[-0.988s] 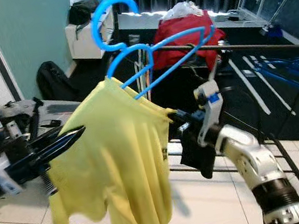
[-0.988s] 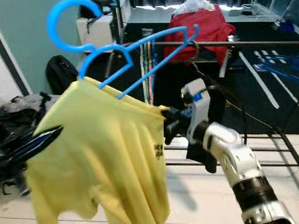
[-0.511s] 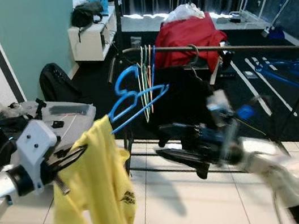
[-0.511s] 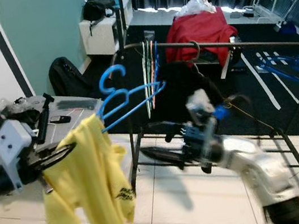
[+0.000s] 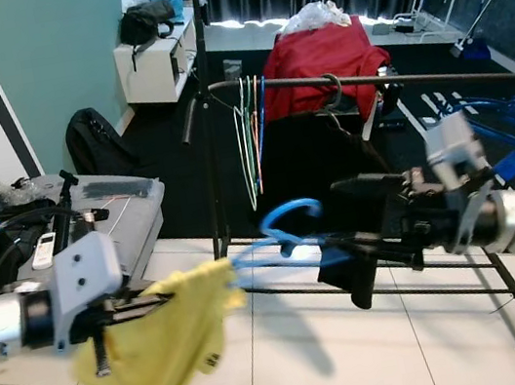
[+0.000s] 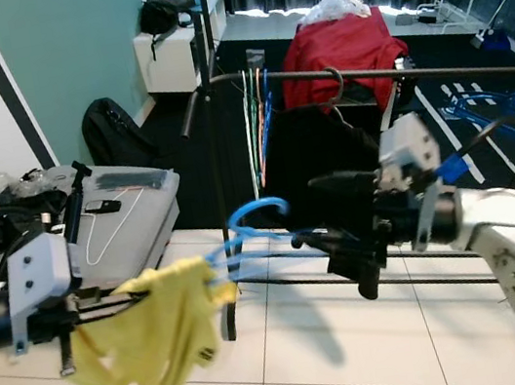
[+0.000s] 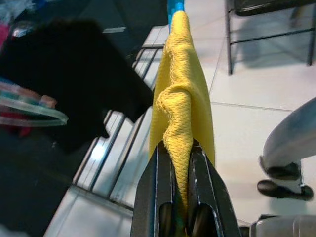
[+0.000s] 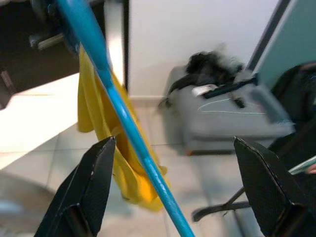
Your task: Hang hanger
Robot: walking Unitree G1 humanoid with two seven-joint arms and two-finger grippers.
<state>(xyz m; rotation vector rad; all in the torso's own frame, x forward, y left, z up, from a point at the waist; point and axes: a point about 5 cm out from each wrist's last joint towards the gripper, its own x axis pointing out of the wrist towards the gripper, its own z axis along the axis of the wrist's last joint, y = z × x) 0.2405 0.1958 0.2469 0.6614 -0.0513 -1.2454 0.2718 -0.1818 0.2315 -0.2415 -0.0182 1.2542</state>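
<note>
Holding yellow shirt (image 5: 167,331) clenched, your left gripper (image 7: 178,197) alone carries blue hanger (image 5: 289,232); right gripper (image 8: 173,187) open — hanger may slip off w/ any jolt.

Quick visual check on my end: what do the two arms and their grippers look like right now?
Both arms are silver-white metal tubes. The left gripper has a grey-white boxy housing with small round holes and long black fingers. The right gripper carries a similar pale housing with blue accents and a dark cable; its fingers are broad, black, finely textured and taper to points.
</note>
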